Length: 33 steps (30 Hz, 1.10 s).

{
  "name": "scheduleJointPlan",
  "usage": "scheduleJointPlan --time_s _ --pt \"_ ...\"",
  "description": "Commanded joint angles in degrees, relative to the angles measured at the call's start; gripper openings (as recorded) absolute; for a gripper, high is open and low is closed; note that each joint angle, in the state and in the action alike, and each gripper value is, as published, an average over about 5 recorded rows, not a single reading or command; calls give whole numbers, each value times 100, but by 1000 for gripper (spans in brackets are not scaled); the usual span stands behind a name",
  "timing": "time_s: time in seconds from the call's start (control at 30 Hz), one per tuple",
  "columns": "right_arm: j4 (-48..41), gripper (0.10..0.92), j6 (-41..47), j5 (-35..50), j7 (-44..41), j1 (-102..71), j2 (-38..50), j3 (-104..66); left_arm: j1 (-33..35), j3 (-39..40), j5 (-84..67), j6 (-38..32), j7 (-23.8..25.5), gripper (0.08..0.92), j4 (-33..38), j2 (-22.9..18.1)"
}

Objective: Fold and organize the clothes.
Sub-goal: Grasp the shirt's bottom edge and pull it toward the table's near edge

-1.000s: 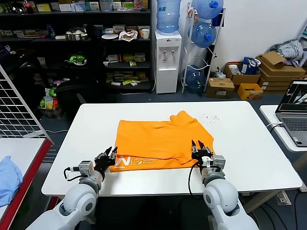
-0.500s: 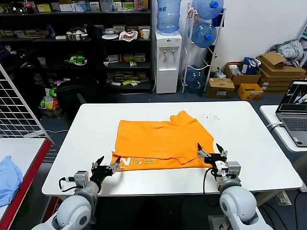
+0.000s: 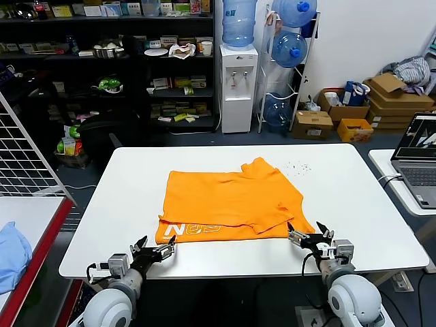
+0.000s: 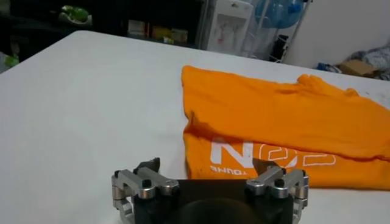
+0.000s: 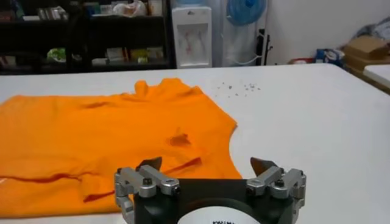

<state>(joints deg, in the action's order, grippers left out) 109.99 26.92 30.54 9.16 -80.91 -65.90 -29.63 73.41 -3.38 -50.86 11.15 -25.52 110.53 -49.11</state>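
Observation:
The orange T-shirt (image 3: 231,201) lies folded flat on the white table (image 3: 354,197), with white lettering along its near edge. It also shows in the left wrist view (image 4: 274,131) and the right wrist view (image 5: 103,140). My left gripper (image 3: 155,248) is open and empty at the table's near edge, just short of the shirt's near left corner; it shows in the left wrist view (image 4: 207,164). My right gripper (image 3: 308,235) is open and empty at the near edge, right at the shirt's near right corner; it shows in the right wrist view (image 5: 207,163).
A light blue cloth (image 3: 12,253) lies on a side table at the left. A laptop (image 3: 419,160) stands on a table at the right. Shelves (image 3: 109,61), a water dispenser (image 3: 238,85) and cardboard boxes (image 3: 381,102) stand behind the table.
Both grippers have drawn back from the shirt's near edge toward me and outward, open and empty. The shirt's near fold lies flat where they left it.

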Motion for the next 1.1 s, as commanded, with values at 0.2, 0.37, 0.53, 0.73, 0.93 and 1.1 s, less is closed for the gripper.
scheduleJointPlan --time_s 0.2,0.37,0.53,0.73,0.93,1.1 --pt "-196 906 162 222 -67 15 87 -60 82 -9 26 -6 29 921 -122 -64" --pt "-184 779 182 264 -68 45 76 -37 71 22 54 -3 34 921 -126 -63" --pt "-220 641 244 349 -55 62 63 -27 74 32 65 -1 32 878 -120 -57" --pt "-167 467 269 422 -38 42 58 -38 63 52 77 -2 29 714 -122 -59" --pt "-101 294 249 431 -21 4 48 -48 50 83 114 -12 37 540 -130 -71" --pt "-66 154 206 433 1 -32 46 -65 56 93 146 -15 38 393 -129 -74"
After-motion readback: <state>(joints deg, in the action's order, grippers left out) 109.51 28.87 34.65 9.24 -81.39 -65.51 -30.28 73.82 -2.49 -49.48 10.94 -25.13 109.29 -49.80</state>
